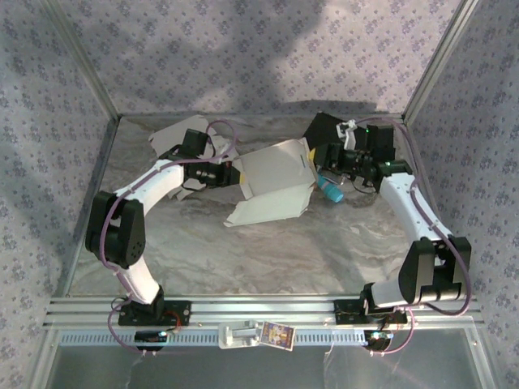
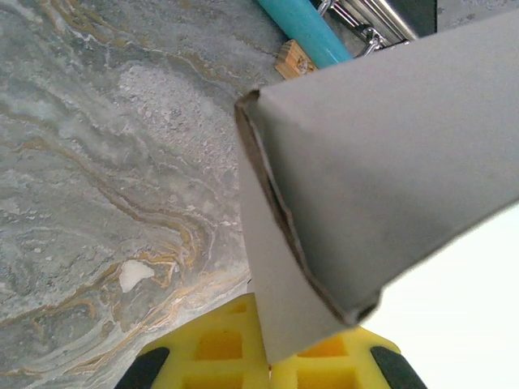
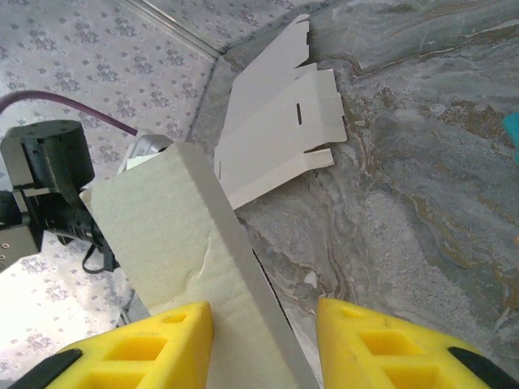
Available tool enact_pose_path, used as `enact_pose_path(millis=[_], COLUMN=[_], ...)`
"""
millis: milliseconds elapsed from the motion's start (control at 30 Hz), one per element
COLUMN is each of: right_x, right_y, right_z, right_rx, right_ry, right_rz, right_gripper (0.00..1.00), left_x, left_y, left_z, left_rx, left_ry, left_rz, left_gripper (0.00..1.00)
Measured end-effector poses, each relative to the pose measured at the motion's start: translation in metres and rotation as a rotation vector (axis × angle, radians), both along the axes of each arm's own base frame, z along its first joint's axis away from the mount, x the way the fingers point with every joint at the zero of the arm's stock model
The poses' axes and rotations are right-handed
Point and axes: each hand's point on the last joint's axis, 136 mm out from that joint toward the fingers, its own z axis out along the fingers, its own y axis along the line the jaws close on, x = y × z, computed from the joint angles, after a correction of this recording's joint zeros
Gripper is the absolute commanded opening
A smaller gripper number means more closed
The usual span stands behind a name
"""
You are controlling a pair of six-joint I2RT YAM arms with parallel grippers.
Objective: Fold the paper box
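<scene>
The paper box is a half-formed grey-white carton held tilted above the marble table between both arms. My left gripper is at its left edge. In the left wrist view the yellow fingers of that gripper are shut on a thin flap of the box. My right gripper is at the box's right edge. It stands open, with a box wall rising between its yellow fingers; the left finger lies against the panel and the right one is apart from it.
A second flat carton blank lies at the back left, seen too as the blank past the right fingers. A teal tube-like object lies by the box's right side, with a small wooden piece beside it. Patterned walls enclose the table.
</scene>
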Motion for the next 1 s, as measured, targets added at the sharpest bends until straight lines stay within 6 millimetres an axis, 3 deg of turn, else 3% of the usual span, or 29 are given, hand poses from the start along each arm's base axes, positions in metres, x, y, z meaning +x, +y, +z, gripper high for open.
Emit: enact_pose_path(millis=[367,567,1000], right_x=[0.003,0.005,0.003], right_y=[0.027,0.029,0.039], right_z=[-0.006,-0.012,-0.033], right_rx=[-0.078,-0.149,-0.507], right_ry=[-0.015,-0.022,-0.102], right_rz=[0.075,0.058,0.023], right_gripper=[0.41,0.40,0.39], left_x=[0.000,-0.002,-0.005], left_y=[0.003,0.003,0.009], left_z=[-0.001,-0.001,-0.004], left_rx=[0.009,0.014,0.062], left_ry=[0.000,-0.003,-0.013], left_rz=[0.002,-0.004,-0.002], left_gripper=[0.00,0.00,0.00])
